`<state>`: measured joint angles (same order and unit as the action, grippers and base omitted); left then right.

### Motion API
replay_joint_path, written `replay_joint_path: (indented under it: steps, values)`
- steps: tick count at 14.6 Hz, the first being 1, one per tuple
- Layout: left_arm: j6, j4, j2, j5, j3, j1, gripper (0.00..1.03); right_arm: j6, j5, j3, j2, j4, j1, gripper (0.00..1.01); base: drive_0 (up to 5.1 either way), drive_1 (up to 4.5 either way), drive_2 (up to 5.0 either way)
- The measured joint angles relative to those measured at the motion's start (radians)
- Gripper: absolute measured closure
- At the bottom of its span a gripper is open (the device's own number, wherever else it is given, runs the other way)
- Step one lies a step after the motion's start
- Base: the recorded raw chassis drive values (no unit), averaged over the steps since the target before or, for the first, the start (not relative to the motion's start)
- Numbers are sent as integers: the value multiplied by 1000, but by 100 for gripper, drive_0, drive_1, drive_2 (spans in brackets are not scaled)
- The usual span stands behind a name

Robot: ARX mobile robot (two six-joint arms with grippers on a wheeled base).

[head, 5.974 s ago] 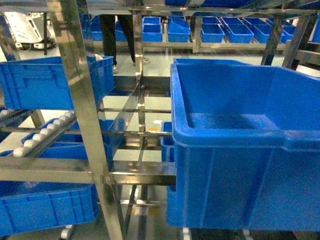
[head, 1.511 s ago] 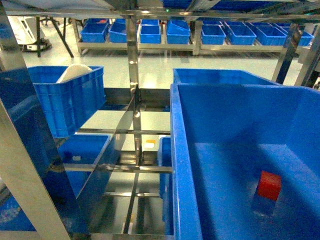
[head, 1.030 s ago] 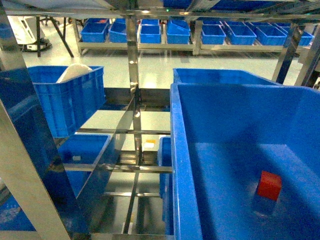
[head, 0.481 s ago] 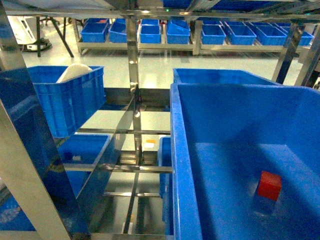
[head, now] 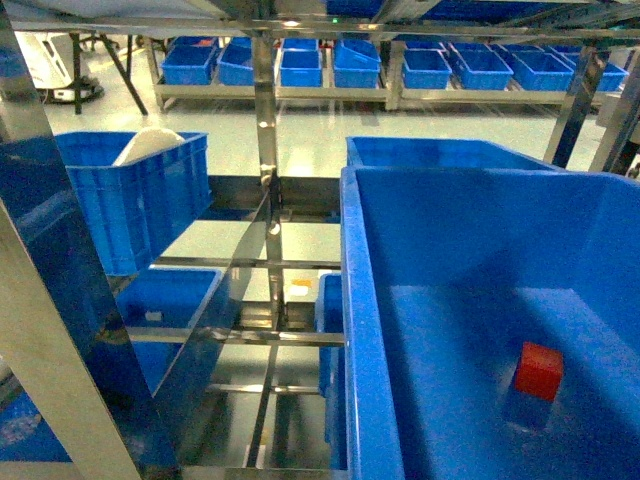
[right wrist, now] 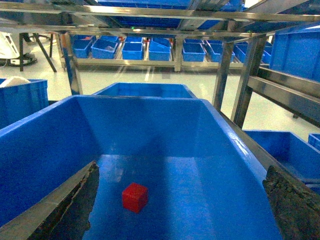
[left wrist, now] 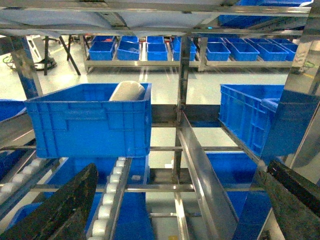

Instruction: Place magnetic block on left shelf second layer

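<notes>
On the floor of the large blue bin (head: 480, 230) at the right lies the red magnetic block (right wrist: 135, 196), both grippers spread wide and holding nothing, so I judge the right gripper (right wrist: 180, 205) must descend to grasp it.

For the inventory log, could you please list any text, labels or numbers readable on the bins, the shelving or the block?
None can be read in any view.
Red magnetic block: plain faces, no marking.
Large blue bin holding it: no label.
Left shelf bin: moulded ribs only.
Small yellowish tag behind the frame: too small to read.
</notes>
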<state>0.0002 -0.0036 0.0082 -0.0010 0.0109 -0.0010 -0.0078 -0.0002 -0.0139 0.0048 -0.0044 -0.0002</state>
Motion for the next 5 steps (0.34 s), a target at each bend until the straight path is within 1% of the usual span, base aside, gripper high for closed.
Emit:
replay_joint_path:
  steps: [5]
  values:
    - [0,0,0,0,0,0,5,0,0,0,0,0,0,3,0,0,0]
